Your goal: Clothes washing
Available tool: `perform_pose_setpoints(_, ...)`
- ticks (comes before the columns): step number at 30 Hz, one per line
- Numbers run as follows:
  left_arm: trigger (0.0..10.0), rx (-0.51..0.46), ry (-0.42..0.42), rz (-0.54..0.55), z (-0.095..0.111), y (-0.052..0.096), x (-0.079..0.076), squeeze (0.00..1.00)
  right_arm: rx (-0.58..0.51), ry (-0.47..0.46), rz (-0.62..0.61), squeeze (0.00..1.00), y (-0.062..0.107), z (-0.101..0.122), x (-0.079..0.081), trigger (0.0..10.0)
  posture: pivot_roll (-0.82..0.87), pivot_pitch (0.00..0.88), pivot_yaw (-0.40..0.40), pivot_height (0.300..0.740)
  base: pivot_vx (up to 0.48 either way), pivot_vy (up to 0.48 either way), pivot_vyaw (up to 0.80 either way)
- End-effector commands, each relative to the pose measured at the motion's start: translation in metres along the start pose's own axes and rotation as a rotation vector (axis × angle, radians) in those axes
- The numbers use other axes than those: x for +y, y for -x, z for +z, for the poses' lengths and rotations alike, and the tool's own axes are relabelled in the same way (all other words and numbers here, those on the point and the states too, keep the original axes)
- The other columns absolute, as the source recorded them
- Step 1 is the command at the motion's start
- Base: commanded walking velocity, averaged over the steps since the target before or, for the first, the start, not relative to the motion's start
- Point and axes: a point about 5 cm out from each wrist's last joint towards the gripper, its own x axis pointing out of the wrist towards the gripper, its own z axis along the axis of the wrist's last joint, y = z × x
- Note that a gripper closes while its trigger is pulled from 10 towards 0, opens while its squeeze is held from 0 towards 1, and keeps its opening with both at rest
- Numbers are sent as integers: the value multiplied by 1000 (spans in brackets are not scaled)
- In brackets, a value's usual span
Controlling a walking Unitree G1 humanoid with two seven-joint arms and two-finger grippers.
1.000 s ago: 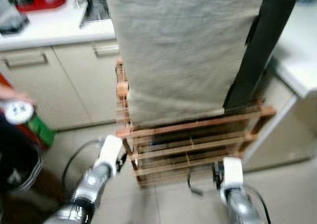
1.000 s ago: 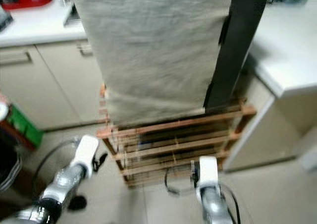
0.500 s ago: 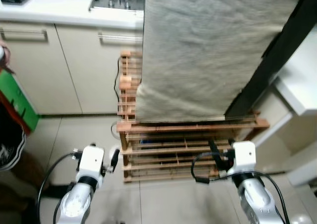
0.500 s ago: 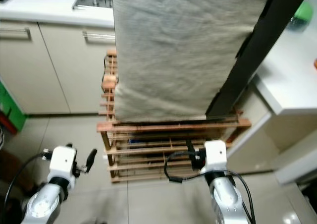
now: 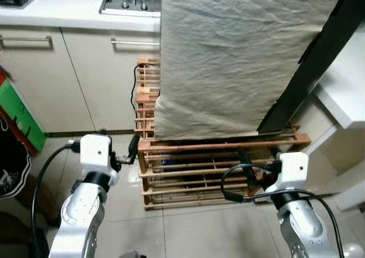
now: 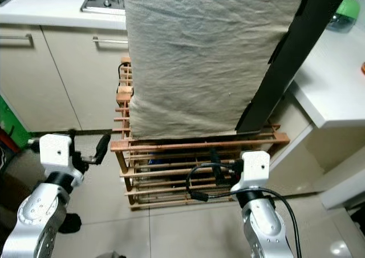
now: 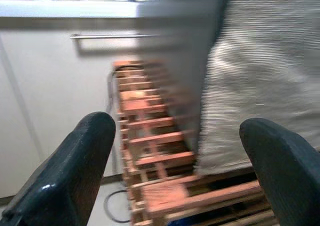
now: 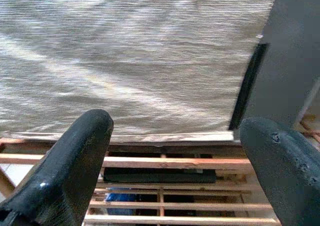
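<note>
Closing in on a wooden drying rack, the robot is raising both arms toward a beige cloth that is hanging over a large grey appliance standing on the rack. From the left eye, the blur of a second ago is gone and the frame is holding steady, so the walk seems to be ending. The left gripper, which half a second ago sat lower and farther from the rack, is now reaching just beside the rack's left corner post. The right gripper is also sitting higher, in front of the slats below the cloth's hem.

From the right eye, the appliance's dark panel is showing beside the cloth on its right, with a white counter beyond and cabinets to the left.

Through the left wrist camera, the fingers are standing wide apart, framing the rack's left end and the cloth's edge, with nothing between them.

Through the right wrist camera, the fingers are likewise spread wide and empty, aimed at the cloth's lower hem. Judging by this, the robot is still raising its arms in front of the covered appliance; no grasp is made yet.
</note>
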Motion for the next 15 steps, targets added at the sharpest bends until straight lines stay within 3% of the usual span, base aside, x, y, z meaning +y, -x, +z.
perform_pose_setpoints(1, 10000, 13, 84, -65, 3, -2, -11, 1000, 23, -5, -75, 1000, 5, -1, -12, 10000, -79, 0, -31, 740, 0, 0, -800)
perform_pose_setpoints(4, 10000, 12, 114, -79, 9, -4, -15, 1000, 39, -25, -118, 1000, 9, -2, -18, 10000, -76, 0, -25, 740, 0, 0, -800)
perform_pose_setpoints(11, 10000, -14, 122, -38, 18, -8, -8, 1000, 65, -6, -165, 1000, 11, -3, -20, 10000, -78, 0, -10, 740, 0, 0, -786)
perform_pose_setpoints(13, 10000, -38, 83, 24, 24, -10, -1, 1000, 88, -18, -185, 1000, 11, -4, -20, 10000, -78, 0, -7, 740, 0, 0, -781)
perform_pose_setpoints(14, 10000, 27, -68, 48, 25, -13, 1, 1000, 81, -60, -180, 1000, 9, 0, -18, 10000, -78, 0, -7, 740, 0, 0, -769)
perform_pose_setpoints(15, 10000, 27, -68, 48, 25, -13, 1, 1000, 81, -60, -180, 1000, 9, 0, -18, 10000, -78, 0, -7, 740, 0, 0, -769)
